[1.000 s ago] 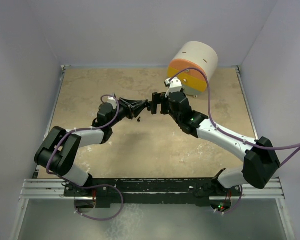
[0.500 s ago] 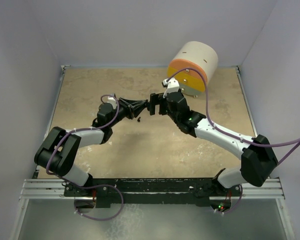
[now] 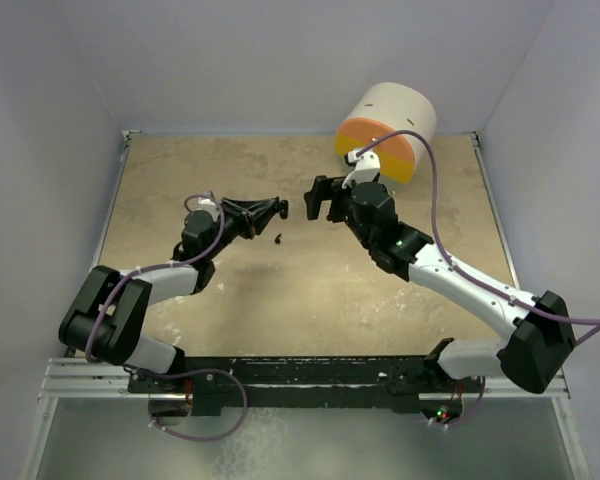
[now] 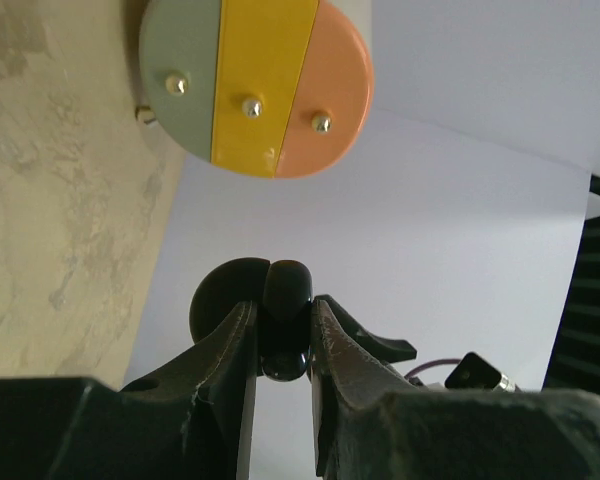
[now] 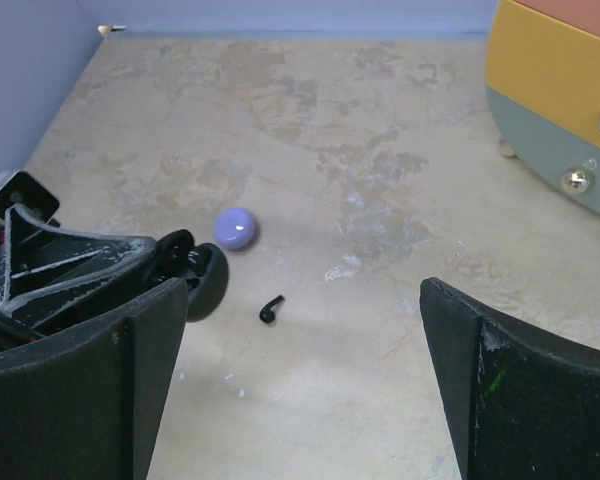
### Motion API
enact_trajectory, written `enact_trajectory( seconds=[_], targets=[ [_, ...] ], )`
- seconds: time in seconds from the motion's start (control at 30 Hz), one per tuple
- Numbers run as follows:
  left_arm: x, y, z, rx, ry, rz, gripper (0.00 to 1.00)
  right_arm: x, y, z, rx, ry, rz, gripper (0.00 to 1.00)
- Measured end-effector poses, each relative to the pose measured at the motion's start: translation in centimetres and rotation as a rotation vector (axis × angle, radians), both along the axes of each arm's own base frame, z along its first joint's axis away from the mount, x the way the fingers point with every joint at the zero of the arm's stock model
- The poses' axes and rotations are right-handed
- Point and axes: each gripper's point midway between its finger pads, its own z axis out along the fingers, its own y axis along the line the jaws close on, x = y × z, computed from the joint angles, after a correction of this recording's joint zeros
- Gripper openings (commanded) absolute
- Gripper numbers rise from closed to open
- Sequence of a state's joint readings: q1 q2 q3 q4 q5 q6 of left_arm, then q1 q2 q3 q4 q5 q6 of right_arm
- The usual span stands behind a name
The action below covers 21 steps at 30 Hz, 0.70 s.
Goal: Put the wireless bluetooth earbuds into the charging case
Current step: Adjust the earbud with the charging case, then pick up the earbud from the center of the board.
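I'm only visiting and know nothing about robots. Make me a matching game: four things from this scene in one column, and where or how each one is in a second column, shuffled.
1. black round charging case
2. tiny black comma-shaped earbud
3. cream drum-shaped cabinet with striped front
4. right gripper

a. jaws wide open, empty
b. at the back of the table
c. lying loose on the table, untouched
d. pinched in the left gripper

Pairs: 1-d, 2-c, 3-b, 4-a
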State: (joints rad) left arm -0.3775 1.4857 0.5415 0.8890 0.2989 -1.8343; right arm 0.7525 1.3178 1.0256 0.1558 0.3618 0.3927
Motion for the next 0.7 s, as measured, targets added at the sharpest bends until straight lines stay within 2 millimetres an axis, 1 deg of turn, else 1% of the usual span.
enact_trajectory(
  seconds=[0.07,0.13,0.17,0.2,0.33,0.4,0.47,0.5,0.57,0.7],
  targets=[
    [0.1,1.6,-0.4,0.007,0.009,0.050,0.00,-0.1,-0.3,0.6,0.012,-0.011,-0.015,0.99],
    [0.1,3.0,-0.8,0.020,0.016,0.095,0.00,0.1,-0.2,0.0,0.007,0.003,-0.017,0.97],
    [-0.1,3.5,-0.9,0.026,0.019,0.114,0.00,0.4,0.1,-0.9,-0.005,0.021,-0.018,0.96],
    [-0.3,4.1,-0.9,0.032,0.017,0.130,0.00,0.6,0.4,-2.0,-0.022,0.041,-0.015,0.94],
    [-1.3,6.3,0.4,0.054,-0.016,0.199,0.00,1.8,2.2,-8.6,-0.140,0.165,0.018,0.91],
    [-2.0,7.3,1.6,0.069,-0.044,0.233,0.00,1.8,3.3,-12.1,-0.198,0.227,0.051,0.90],
    [-2.8,8.2,3.1,0.091,-0.086,0.262,0.00,1.4,4.1,-14.6,-0.241,0.276,0.087,0.89],
    [-3.1,8.5,3.6,0.100,-0.100,0.271,0.00,1.4,4.5,-15.3,-0.254,0.289,0.099,0.89],
    [-3.8,9.0,4.2,0.125,-0.119,0.288,0.00,1.6,5.7,-15.8,-0.258,0.298,0.128,0.89],
    [-4.7,9.4,3.8,0.166,-0.104,0.294,0.00,2.8,8.1,-15.1,-0.245,0.276,0.170,0.88]
  ],
)
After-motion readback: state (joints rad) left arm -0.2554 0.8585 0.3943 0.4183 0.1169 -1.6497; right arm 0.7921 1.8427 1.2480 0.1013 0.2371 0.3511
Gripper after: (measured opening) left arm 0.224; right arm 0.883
